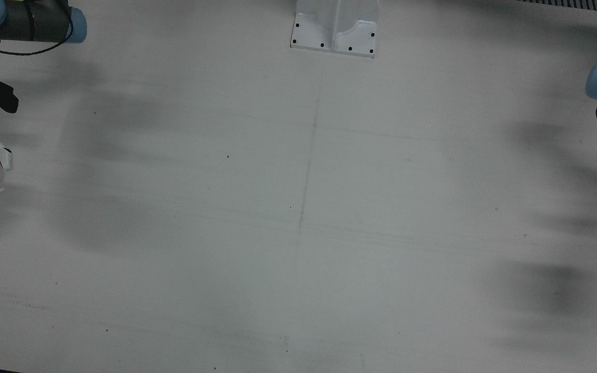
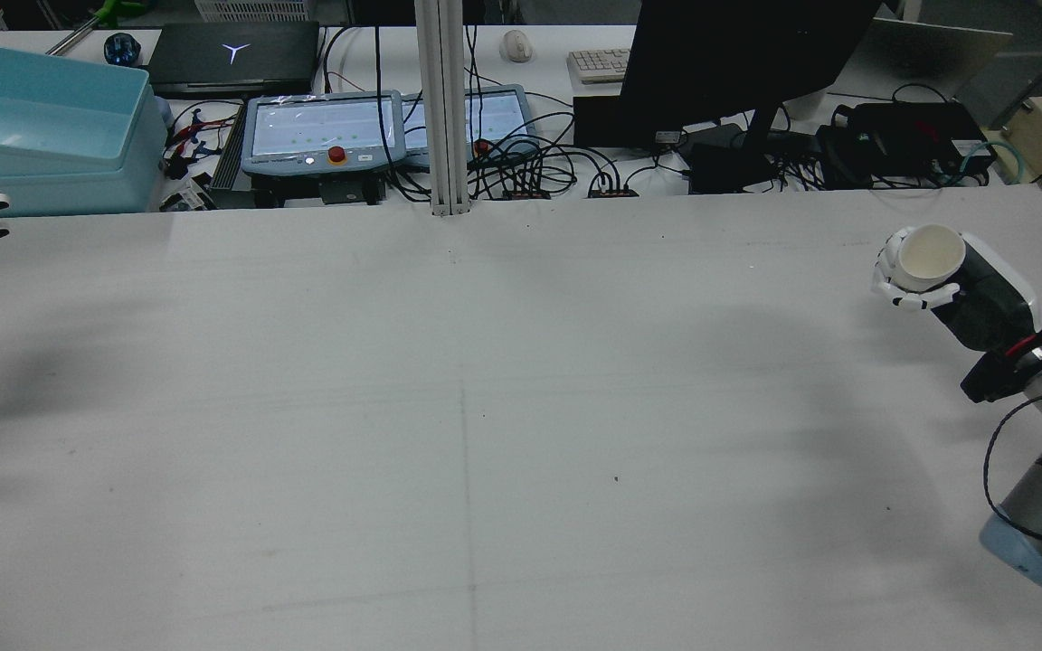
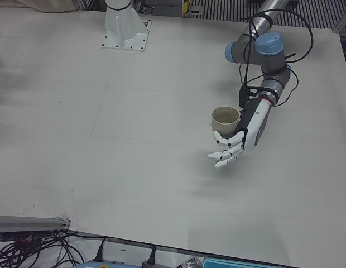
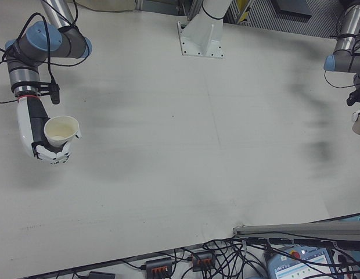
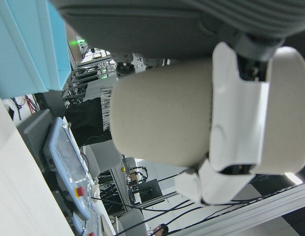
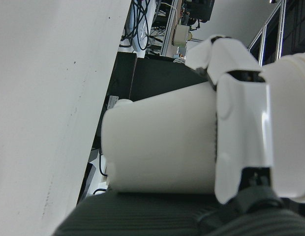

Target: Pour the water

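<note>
My right hand (image 2: 923,276) is shut on a white paper cup (image 2: 931,253) and holds it upright above the table's right edge; both also show in the right-front view, hand (image 4: 46,146) and cup (image 4: 61,129). In the right hand view its fingers (image 6: 241,142) wrap the cup (image 6: 157,147). My left hand (image 3: 237,142) is shut on a beige paper cup (image 3: 225,117), upright above the table's left side. In the left hand view its fingers (image 5: 236,123) clasp that cup (image 5: 162,115). The hands are far apart. Both cups look empty.
The white table (image 1: 298,207) lies bare between the hands. A white pedestal base (image 1: 336,31) stands at the robot's side. Beyond the far edge are a blue bin (image 2: 42,127), control pendants (image 2: 322,136), an aluminium post (image 2: 446,108) and a monitor (image 2: 738,54).
</note>
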